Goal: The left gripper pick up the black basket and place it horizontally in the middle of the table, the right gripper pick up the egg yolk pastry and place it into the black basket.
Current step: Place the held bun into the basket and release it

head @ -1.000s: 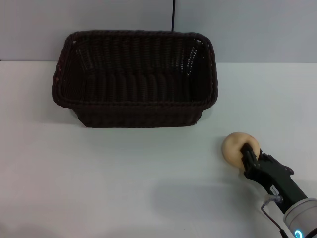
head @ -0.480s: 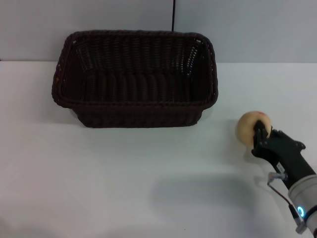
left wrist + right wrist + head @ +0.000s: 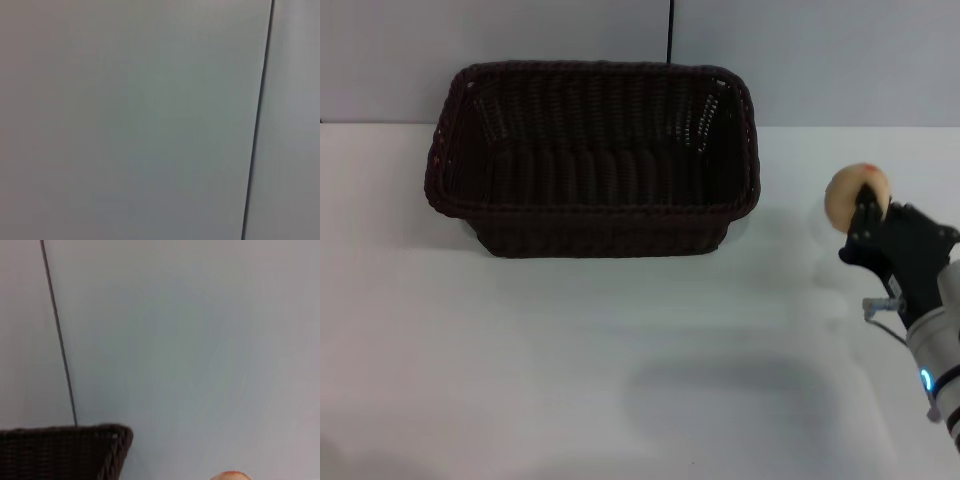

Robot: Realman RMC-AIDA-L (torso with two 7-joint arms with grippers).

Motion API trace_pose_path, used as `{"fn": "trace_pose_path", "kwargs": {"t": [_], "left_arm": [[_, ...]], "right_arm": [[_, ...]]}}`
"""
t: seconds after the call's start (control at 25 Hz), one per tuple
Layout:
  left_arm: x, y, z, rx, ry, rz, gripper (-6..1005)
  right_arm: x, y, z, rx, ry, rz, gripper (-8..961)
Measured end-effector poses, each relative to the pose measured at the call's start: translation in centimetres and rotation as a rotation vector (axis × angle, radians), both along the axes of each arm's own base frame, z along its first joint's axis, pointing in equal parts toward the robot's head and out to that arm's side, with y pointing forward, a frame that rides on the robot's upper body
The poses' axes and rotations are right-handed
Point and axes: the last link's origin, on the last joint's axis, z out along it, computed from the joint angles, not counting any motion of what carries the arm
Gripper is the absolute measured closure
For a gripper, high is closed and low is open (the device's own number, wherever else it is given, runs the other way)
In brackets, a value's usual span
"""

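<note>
The black basket (image 3: 592, 157) lies lengthwise across the middle-back of the white table (image 3: 520, 350), its inside bare. At the right of the head view my right gripper (image 3: 868, 208) is shut on the egg yolk pastry (image 3: 852, 194), a beige ball held in the air to the right of the basket, about level with its rim. A corner of the black basket (image 3: 65, 452) and the top of the egg yolk pastry (image 3: 231, 475) show in the right wrist view. My left gripper is out of view; its wrist camera shows only a grey wall.
A grey wall (image 3: 820, 60) with a thin dark vertical seam (image 3: 671, 30) rises behind the table. A soft shadow (image 3: 720, 400) falls on the tabletop in front of the basket.
My right gripper has lifted the pastry off the table and carried it up and to the right. The basket has not moved.
</note>
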Motion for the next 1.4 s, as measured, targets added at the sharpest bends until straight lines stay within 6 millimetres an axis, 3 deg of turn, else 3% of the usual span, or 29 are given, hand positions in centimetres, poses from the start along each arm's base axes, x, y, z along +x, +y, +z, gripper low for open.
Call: {"fn": "trace_pose_path", "kwargs": {"t": [0.72, 1.04, 1.4], "left_arm": [[-0.2, -0.3, -0.4, 0.004, -0.023, 0.0, 534], [-0.4, -0.7, -0.5, 0.008, -0.036, 0.0, 534], [-0.6, -1.3, -0.3, 0.023, -0.046, -0.009, 535]], "right_arm": [[-4.9, 2.7, 2.3, 0.08, -0.11, 0.209, 910], [-7.6, 4.3, 1.5, 0.002, -0.079, 0.368, 914], [-8.4, 6.6, 0.0, -0.108, -0.072, 0.401, 915]]}}
